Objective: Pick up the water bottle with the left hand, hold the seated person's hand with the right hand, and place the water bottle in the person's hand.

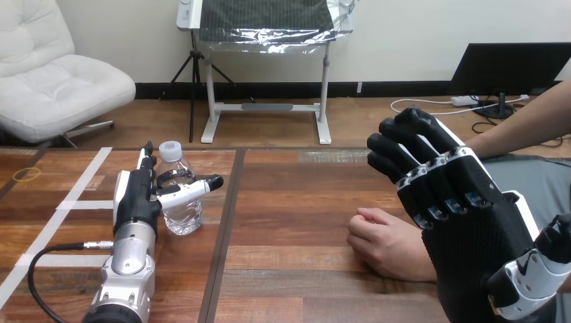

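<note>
A clear water bottle [179, 202] with a white cap stands upright on the wooden table [296, 202] at the left. My left hand [138, 195] is right beside it, open: straight fingers run along the bottle's left side and the thumb reaches across its front. The person's hand [387, 245] rests on the table right of centre, loosely curled, with nothing in it. My right hand [464, 222] is raised over the person's wrist, palm towards me, fingers relaxed and holding nothing. It hides the wrist, so I cannot tell whether the two touch. The person's forearm [522, 121] comes in from the upper right.
A yellow rubber band [27, 173] lies near the table's far left edge. White tape strips [84, 182] cross the left part of the table. A dark seam [227, 215] splits the tabletop between the bottle and the person's hand.
</note>
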Available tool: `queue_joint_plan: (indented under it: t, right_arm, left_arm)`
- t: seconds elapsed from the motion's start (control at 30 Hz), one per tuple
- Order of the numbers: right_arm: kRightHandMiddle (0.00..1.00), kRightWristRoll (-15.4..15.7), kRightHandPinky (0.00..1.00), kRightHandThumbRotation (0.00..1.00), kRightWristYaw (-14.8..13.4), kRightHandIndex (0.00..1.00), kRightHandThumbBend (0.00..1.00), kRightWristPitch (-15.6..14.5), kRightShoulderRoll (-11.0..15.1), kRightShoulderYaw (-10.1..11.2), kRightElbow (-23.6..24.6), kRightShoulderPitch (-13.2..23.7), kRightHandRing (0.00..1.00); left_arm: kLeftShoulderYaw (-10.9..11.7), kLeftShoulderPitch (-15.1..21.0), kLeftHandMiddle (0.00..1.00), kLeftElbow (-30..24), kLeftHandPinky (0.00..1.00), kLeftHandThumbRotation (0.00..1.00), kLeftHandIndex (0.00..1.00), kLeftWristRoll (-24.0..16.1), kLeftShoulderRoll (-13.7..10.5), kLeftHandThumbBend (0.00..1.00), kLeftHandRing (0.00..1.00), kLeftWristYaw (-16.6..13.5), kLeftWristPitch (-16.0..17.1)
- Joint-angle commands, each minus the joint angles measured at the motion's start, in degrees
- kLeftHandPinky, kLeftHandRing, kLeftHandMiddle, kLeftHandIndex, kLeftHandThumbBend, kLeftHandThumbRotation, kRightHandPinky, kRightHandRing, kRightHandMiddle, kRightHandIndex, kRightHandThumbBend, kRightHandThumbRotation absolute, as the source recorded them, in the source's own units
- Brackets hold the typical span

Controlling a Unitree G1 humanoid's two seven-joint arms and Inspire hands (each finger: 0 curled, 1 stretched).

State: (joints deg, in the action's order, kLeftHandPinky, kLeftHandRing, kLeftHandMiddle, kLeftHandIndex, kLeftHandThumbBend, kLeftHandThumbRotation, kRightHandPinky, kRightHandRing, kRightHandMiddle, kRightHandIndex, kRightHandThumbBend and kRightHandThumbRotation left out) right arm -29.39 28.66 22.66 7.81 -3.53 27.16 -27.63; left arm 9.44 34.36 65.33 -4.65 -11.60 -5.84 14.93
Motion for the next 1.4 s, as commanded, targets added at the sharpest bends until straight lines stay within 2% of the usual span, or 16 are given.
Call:
queue_joint_plan:
  t: [0.0,0.2,0.3,0.43,0.83,1.17,1.37]
  right_arm:
    - [0.87,-0.7,0.90,1.00,0.1,0.86,0.83,-0.3,0.6,0.6,2.6,1.8,0.87]
    - [0.87,-1.2,0.90,1.00,0.4,0.86,0.82,-0.1,0.8,0.6,2.3,1.9,0.87]
    - [0.87,-1.3,0.90,1.00,0.3,0.86,0.82,-0.2,0.8,0.5,2.4,1.9,0.87]
    - [0.87,-1.1,0.90,1.00,0.2,0.86,0.83,-0.1,0.8,0.5,2.5,1.9,0.87]
    - [0.86,-1.3,0.89,1.00,0.0,0.85,0.83,-0.1,0.9,0.5,2.9,1.7,0.86]
    - [0.86,-1.7,0.88,1.00,0.0,0.85,0.83,-0.2,1.1,0.5,3.2,1.5,0.86]
    - [0.86,-2.2,0.88,1.00,0.2,0.85,0.83,-0.3,1.3,0.5,3.4,1.4,0.86]
  left_arm:
    - [-0.8,5.3,0.98,0.0,0.91,0.11,1.00,0.2,0.3,1.00,0.96,-0.4,0.1]
    - [-1.2,5.5,0.97,0.0,0.91,0.11,0.98,-0.2,0.5,1.00,0.96,-1.1,-0.8]
    - [-2.5,5.8,0.96,0.0,0.90,0.13,0.98,-1.8,0.3,1.00,0.95,-2.1,-2.0]
    - [-3.1,6.3,0.95,-0.1,0.90,0.14,0.96,-2.1,0.3,1.00,0.94,-2.4,-3.9]
    - [-3.8,7.4,0.91,-0.6,0.77,0.03,0.90,-1.9,0.5,0.97,0.87,-3.1,-7.7]
    - [-4.0,8.1,0.75,-1.0,0.61,0.00,0.78,-2.0,1.1,0.90,0.71,-5.5,-10.3]
    - [-3.9,8.4,0.67,-1.2,0.55,0.00,0.72,-1.8,1.4,0.86,0.64,-7.1,-10.9]
